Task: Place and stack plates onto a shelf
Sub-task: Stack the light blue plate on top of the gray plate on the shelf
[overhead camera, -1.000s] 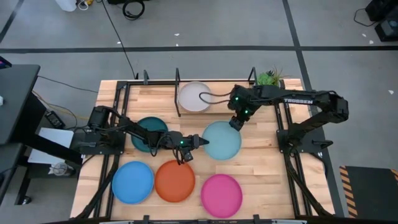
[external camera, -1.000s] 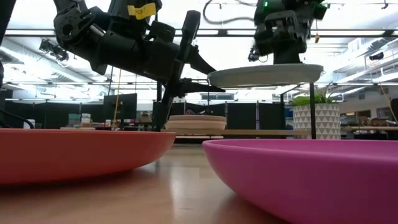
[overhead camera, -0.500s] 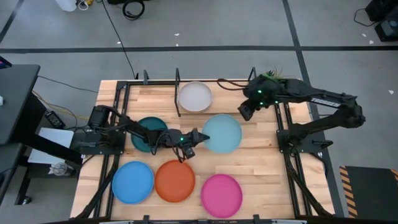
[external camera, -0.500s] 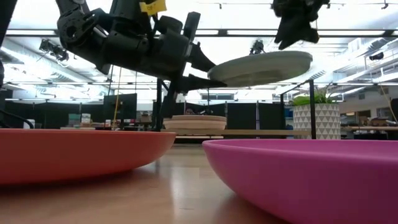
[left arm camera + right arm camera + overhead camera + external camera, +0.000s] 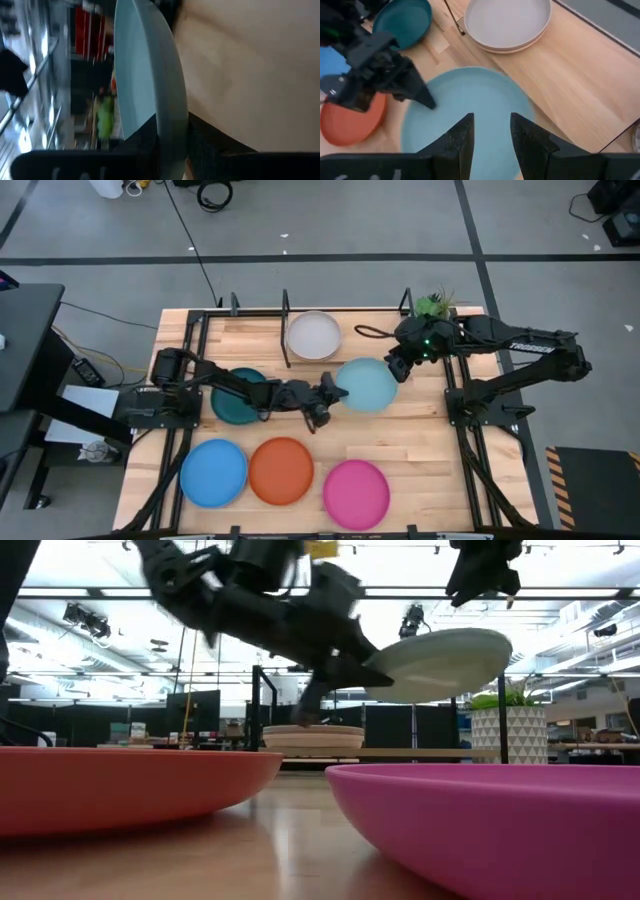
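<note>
The high camera looked straight down on the whole pale wooden desk (image 5: 420, 445). The low one sat at desk-top height just behind the round shallow pink plate (image 5: 500, 825), facing the room. Each wrist camera looked close along its own pincer. All four views shared the round shallow light teal plate (image 5: 367, 385) near frame centre.

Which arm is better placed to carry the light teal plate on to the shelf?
Left, probably. The left gripper is shut on the light teal plate, holding it off the table. The right gripper hovers with open jaws by the plate's far rim, holding nothing.
</note>
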Controlling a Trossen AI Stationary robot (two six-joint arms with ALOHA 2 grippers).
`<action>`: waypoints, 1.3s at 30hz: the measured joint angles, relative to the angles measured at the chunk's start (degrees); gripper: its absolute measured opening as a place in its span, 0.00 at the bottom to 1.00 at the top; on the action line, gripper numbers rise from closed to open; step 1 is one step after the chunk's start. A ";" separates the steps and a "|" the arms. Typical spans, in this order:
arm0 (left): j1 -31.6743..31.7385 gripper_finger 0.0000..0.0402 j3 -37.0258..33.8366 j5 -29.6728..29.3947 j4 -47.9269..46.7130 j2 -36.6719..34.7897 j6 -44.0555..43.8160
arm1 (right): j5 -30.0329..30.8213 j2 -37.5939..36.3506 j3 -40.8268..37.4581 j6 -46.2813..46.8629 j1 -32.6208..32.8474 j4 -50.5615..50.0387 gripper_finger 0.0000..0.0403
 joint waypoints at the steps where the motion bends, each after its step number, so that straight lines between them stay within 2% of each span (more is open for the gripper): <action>1: 0.16 0.20 1.70 -1.61 -0.79 0.96 -0.50 | 0.57 -0.09 0.00 0.33 0.67 0.00 0.33; 5: 0.88 0.20 7.28 -6.58 -2.53 5.31 -0.99 | 3.14 -0.45 -0.02 1.23 4.02 -0.06 0.33; 10: 1.34 0.20 14.46 -11.62 -6.01 11.00 -1.03 | 9.92 -0.53 -0.01 1.26 9.08 -0.38 0.33; 16: 1.75 0.20 23.13 -20.76 -10.01 16.10 -2.27 | 16.60 -0.53 -0.02 1.24 14.56 -0.39 0.33; 19: 2.41 0.20 27.10 -21.93 -17.14 17.01 -7.07 | 18.37 -0.53 -0.02 1.30 16.53 -0.44 0.33; 22: 3.25 0.20 30.17 -20.42 -24.76 17.04 -13.24 | 18.57 -0.53 -0.02 1.28 17.75 -0.44 0.33; 24: 3.68 0.20 31.53 -20.28 -26.94 17.04 -16.01 | 18.86 -0.53 -0.02 1.32 18.11 -0.44 0.33; 31: 3.79 0.20 32.23 -20.04 -27.52 17.63 -17.49 | 19.91 -0.53 -0.04 2.11 18.49 -0.42 0.33; 39: 1.65 0.20 32.10 -32.29 -29.62 16.64 -14.95 | 20.07 -0.56 -1.25 2.11 18.48 -0.32 0.33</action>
